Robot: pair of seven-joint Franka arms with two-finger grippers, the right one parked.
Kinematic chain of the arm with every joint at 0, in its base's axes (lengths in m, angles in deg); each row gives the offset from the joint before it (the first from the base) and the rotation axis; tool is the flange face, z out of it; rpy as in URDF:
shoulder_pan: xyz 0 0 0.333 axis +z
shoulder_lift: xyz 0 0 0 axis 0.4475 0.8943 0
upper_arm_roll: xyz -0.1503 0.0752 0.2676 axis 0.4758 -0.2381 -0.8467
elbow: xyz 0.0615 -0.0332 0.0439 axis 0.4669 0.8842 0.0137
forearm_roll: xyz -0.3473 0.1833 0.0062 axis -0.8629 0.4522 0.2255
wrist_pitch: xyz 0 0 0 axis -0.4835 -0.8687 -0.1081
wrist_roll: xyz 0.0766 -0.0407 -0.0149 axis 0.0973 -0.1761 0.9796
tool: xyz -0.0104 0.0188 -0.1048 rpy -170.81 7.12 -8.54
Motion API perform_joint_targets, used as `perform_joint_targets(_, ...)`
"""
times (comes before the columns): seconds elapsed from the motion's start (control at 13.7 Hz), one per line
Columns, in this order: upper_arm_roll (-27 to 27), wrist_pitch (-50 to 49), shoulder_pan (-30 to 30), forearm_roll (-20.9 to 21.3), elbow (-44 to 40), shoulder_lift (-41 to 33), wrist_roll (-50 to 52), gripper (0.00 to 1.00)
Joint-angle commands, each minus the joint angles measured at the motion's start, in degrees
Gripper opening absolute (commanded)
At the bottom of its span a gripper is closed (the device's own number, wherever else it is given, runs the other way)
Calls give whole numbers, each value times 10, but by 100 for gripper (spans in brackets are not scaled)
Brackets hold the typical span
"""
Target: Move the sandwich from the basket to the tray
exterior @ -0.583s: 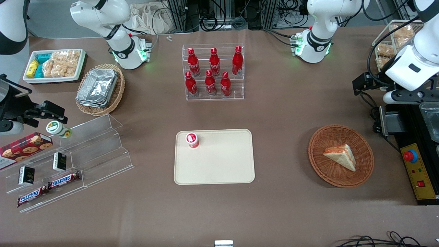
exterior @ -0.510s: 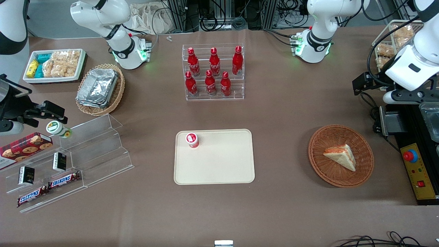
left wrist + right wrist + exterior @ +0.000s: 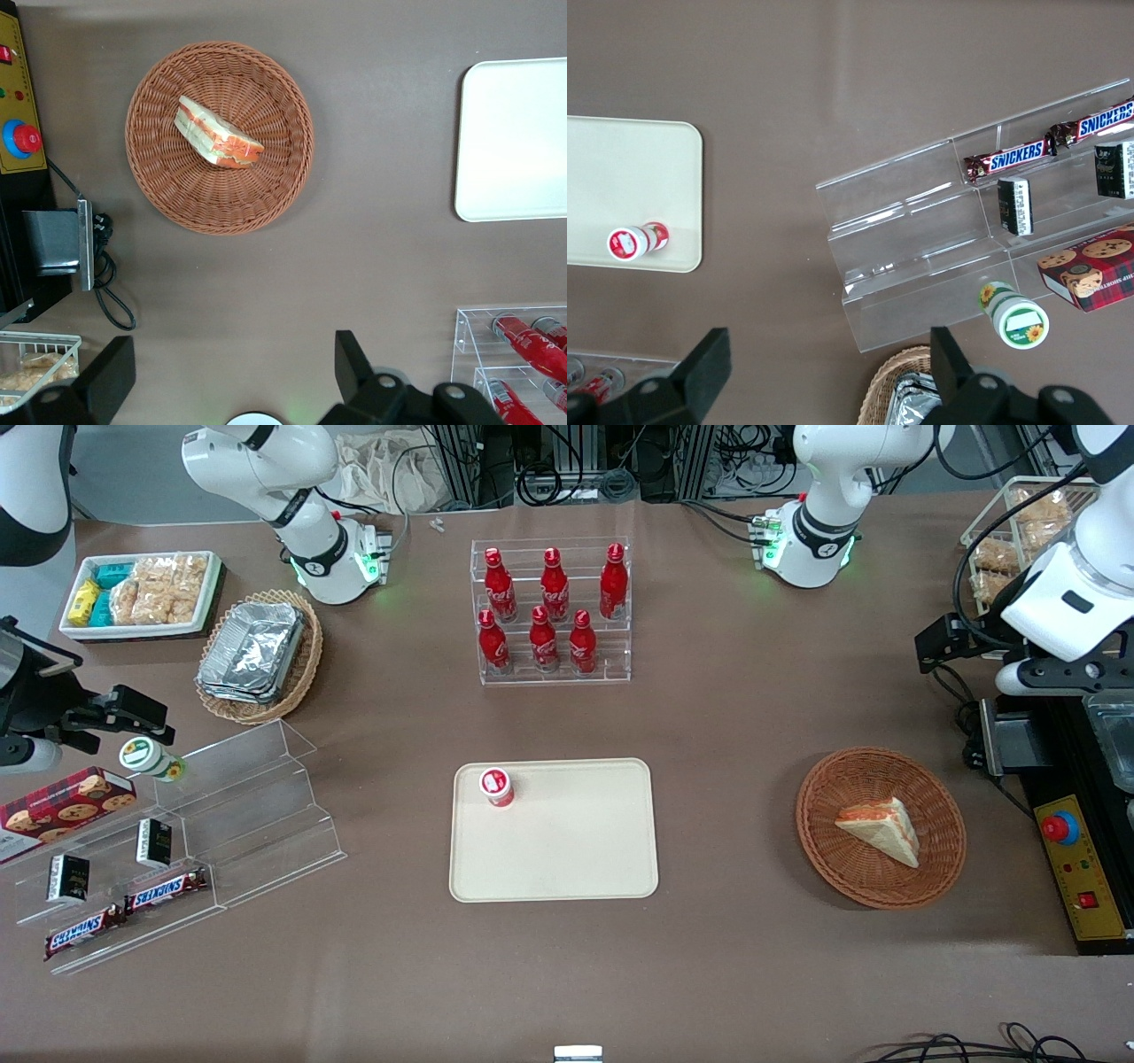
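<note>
Bright even light, soft shadows, sharp

Brown table (image 3: 726,717); cable tangle (image 3: 567,465), metal frames at its edge.

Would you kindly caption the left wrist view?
Open hand hovers above table; triangular wrapped sandwich lies in round reddish-brown wicker basket.

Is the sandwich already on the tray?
No, the sandwich lies in the basket, the tray holds only a small red cup, and the open gripper hangs apart.
</note>
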Motion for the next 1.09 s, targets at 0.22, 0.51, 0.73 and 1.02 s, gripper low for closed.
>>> perform_joint_targets(0.22, -1, 37, 21, 4, 14, 19, 83, 100)
perform_joint_targets(0.51, -2, 85, 23, 6, 16, 76, 277, 100)
perform_joint_targets(0.73, -2, 123, 38, 6, 26, 118, 372, 100)
perform_joint_targets(1.02, -9, 196, 61, 6, 60, 168, 465, 100)
